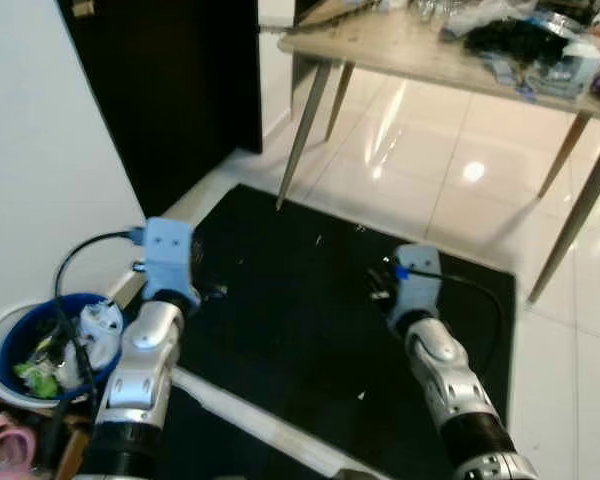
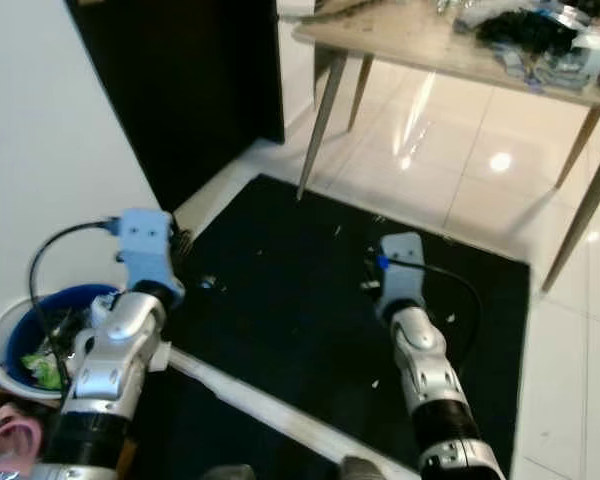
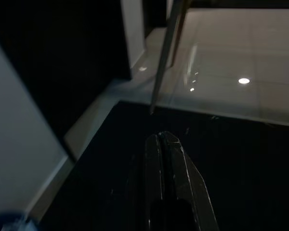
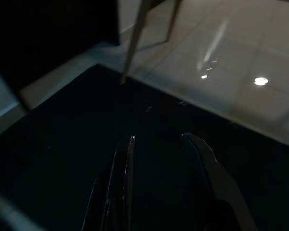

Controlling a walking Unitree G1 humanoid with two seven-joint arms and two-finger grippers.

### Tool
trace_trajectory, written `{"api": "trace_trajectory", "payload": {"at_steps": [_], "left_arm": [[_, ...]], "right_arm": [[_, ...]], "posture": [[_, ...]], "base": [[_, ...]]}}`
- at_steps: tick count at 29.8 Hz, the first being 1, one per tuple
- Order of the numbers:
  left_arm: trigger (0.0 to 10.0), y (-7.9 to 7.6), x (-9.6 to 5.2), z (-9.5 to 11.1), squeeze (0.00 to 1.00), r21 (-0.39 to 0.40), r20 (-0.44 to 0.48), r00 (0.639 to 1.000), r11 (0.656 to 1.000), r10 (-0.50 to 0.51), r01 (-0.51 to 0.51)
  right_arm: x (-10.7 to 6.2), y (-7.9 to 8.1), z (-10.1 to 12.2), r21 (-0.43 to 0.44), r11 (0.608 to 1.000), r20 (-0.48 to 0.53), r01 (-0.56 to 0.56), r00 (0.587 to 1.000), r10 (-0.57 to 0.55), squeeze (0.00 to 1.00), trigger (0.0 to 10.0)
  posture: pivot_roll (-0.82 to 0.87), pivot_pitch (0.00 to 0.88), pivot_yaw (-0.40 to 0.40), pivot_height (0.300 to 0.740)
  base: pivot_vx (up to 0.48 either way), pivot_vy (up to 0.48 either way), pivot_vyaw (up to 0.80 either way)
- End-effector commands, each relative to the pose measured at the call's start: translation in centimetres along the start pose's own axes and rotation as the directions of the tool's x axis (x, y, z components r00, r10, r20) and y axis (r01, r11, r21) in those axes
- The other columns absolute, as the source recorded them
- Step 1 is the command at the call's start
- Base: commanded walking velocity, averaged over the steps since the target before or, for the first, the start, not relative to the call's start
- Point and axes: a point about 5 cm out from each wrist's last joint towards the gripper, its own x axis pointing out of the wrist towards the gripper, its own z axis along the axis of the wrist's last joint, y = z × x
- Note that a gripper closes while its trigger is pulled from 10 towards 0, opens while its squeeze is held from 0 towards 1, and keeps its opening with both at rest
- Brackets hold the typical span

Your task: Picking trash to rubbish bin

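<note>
The rubbish bin (image 1: 18, 338) is a blue tub with a white rim, low on the left by the wall. It holds green scraps (image 1: 35, 378) and a white crumpled piece (image 1: 102, 325). My left arm (image 1: 150, 350) reaches forward beside the bin, over the edge of a black mat (image 1: 300, 320). The left gripper (image 3: 164, 142) is shut with nothing between its fingers. My right arm (image 1: 435, 360) stretches over the mat's middle, and the right gripper (image 4: 159, 140) is open and empty above the dark mat. A few small pale specks (image 1: 318, 240) lie on the mat.
A table (image 1: 400, 50) on slanted legs stands ahead to the right, cluttered with dark and packaged things (image 1: 540, 45). A dark doorway (image 1: 170, 90) opens ahead on the left next to a white wall (image 1: 40, 180). Glossy white tiles (image 1: 420, 150) lie beyond the mat. Pink slippers (image 1: 5, 445) sit by the bin.
</note>
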Motion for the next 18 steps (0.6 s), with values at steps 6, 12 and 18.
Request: {"api": "trace_trajectory", "payload": {"at_steps": [6, 12, 18], "left_arm": [[10.0, 0.28, -0.19, -0.57, 0.00, -0.002, -0.023, 1.000, 1.000, 0.008, -0.008], [10.0, 0.26, -0.23, -0.61, 0.00, -0.003, -0.024, 1.000, 1.000, 0.008, -0.008], [10.0, 0.27, -0.27, -0.64, 0.00, -0.002, -0.025, 1.000, 1.000, 0.008, -0.008]], "right_arm": [[-0.10, 0.39, -0.27, 0.028, 1.000, -0.010, -0.004, 1.000, 0.004, 0.00, 10.0], [-0.16, 0.39, -0.31, 0.030, 1.000, -0.011, -0.005, 1.000, 0.005, 0.00, 10.0], [-0.22, 0.41, -0.38, 0.031, 1.000, -0.013, -0.005, 1.000, 0.006, 0.00, 10.0]], "posture": [[0.06, 0.025, -0.002, 0.740], [0.06, 0.027, -0.002, 0.740], [0.06, 0.027, -0.003, 0.740]], "base": [[0.265, 0.000, -0.53], [0.267, 0.000, -0.54], [0.266, 0.000, -0.54]]}}
